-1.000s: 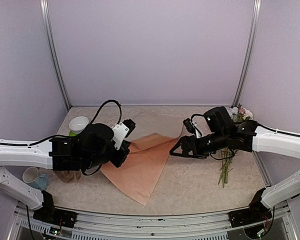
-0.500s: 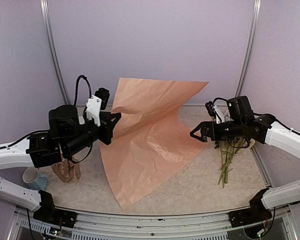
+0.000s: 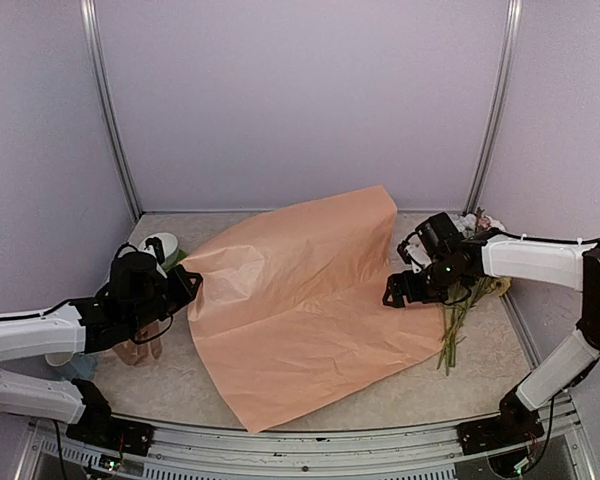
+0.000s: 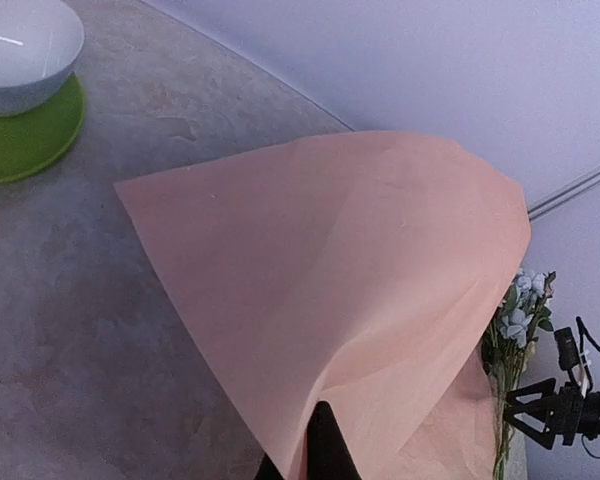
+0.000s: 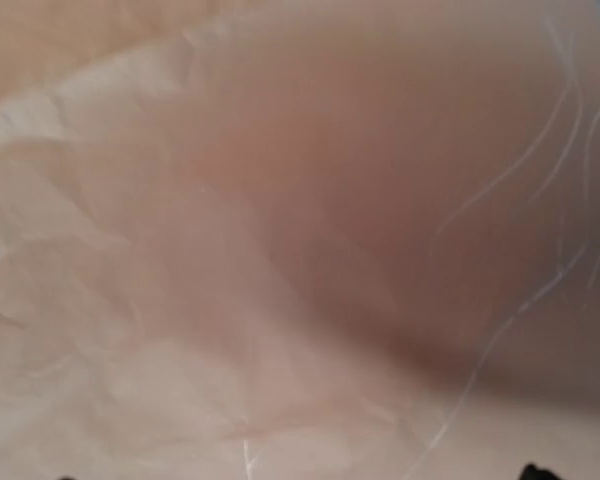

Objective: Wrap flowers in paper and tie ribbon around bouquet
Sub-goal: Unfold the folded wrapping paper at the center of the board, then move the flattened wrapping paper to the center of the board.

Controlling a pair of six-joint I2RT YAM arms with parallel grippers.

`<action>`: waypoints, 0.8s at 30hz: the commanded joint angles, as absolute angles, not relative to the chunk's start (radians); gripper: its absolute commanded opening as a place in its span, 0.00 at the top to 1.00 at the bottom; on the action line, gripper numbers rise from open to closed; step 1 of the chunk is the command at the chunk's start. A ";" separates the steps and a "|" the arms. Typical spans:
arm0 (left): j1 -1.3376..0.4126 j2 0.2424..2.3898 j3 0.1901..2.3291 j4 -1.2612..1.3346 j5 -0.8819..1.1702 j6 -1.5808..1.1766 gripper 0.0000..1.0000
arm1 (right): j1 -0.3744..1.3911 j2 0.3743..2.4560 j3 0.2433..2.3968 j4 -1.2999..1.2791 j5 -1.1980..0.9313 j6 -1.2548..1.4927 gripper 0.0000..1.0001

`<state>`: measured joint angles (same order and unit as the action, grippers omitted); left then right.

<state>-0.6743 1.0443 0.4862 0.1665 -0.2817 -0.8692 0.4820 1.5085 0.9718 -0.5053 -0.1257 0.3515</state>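
The paper (image 3: pixel 300 300) is a big peach sheet, billowed up at the back and draped over the middle of the table. My left gripper (image 3: pixel 187 283) is shut on its left corner; in the left wrist view the fingers (image 4: pixel 325 450) pinch a fold of the paper (image 4: pixel 360 280). Low at the sheet's right edge, my right gripper (image 3: pixel 393 291) stands open, and its wrist view shows only blurred paper (image 5: pixel 230 250) up close. The flowers (image 3: pixel 458 310) lie at the right, stems toward me, partly behind the right arm. A tan-brown ribbon (image 3: pixel 140 350) lies bunched under the left arm.
At the back left a white bowl (image 3: pixel 160 245) sits on a green plate (image 4: pixel 25 145). A pale cup (image 3: pixel 65 355) stands near the left edge. Lilac walls with metal posts close in the table on three sides.
The paper, folded flat a second ago, was swung up high by the left gripper and has come down spread wide. The left arm dropped low to the left; the right gripper returned to the sheet's edge.
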 commanded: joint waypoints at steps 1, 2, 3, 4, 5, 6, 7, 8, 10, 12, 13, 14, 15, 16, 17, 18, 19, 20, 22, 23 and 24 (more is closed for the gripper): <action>-0.672 1.023 0.453 0.194 -0.267 -1.049 1.00 | 0.482 1.546 0.971 -0.505 -0.090 0.333 0.06; -0.675 1.020 0.441 0.190 -0.268 -1.067 1.00 | 0.482 1.557 0.966 -0.502 -0.083 0.333 0.06; -0.679 1.018 0.431 0.183 -0.273 -1.081 1.00 | 0.482 1.574 0.965 -0.502 -0.075 0.330 0.06; -0.685 1.014 0.420 0.166 -0.285 -1.095 1.00 | 0.482 1.586 0.965 -0.502 -0.071 0.328 0.06; -0.690 1.007 0.408 0.152 -0.299 -1.115 1.00 | 0.482 1.600 0.967 -0.504 -0.069 0.327 0.07; -0.695 0.998 0.396 0.140 -0.312 -1.136 1.00 | 0.486 1.612 0.970 -0.506 -0.066 0.327 0.07; -0.699 0.983 0.380 0.134 -0.325 -1.156 1.00 | 0.489 1.625 0.974 -0.507 -0.065 0.324 0.08; -0.703 0.960 0.364 0.133 -0.336 -1.176 1.00 | 0.495 1.636 0.980 -0.508 -0.064 0.322 0.08; -0.713 0.931 0.333 0.129 -0.359 -1.210 1.00 | 0.513 1.664 0.994 -0.513 -0.051 0.317 0.09; -0.721 0.921 0.308 0.138 -0.360 -1.225 1.00 | 0.520 1.701 1.010 -0.514 -0.043 0.311 0.09; -0.727 0.923 0.302 0.138 -0.357 -1.230 1.00 | 0.520 1.723 1.013 -0.506 -0.041 0.303 0.09; -0.733 0.932 0.298 0.140 -0.353 -1.235 1.00 | 0.520 1.747 1.019 -0.499 -0.031 0.297 0.09; -0.741 0.942 0.298 0.142 -0.348 -1.238 1.00 | 0.520 1.773 1.030 -0.497 -0.012 0.290 0.09; -0.750 0.953 0.299 0.144 -0.344 -1.240 1.00 | 0.520 1.798 1.047 -0.499 0.008 0.280 0.09; -0.759 0.963 0.302 0.145 -0.341 -1.241 1.00 | 0.520 1.820 1.066 -0.503 0.030 0.271 0.09; -0.769 0.973 0.305 0.149 -0.340 -1.240 0.97 | 0.520 1.842 1.088 -0.506 0.054 0.261 0.09; -0.778 0.981 0.309 0.154 -0.339 -1.235 0.89 | 0.520 1.857 1.107 -0.508 0.081 0.250 0.08; -0.786 0.989 0.314 0.151 -0.340 -1.231 0.81 | 0.518 1.880 1.127 -0.508 0.109 0.235 0.08; -0.792 0.993 0.326 0.118 -0.346 -1.221 0.63 | 0.505 1.917 1.166 -0.517 0.155 0.212 0.08; -0.793 0.987 0.336 0.086 -0.361 -1.204 0.55 | 0.496 1.937 1.189 -0.523 0.169 0.201 0.08; -0.793 0.975 0.352 0.049 -0.386 -1.175 0.49 | 0.489 1.954 1.207 -0.528 0.181 0.188 0.08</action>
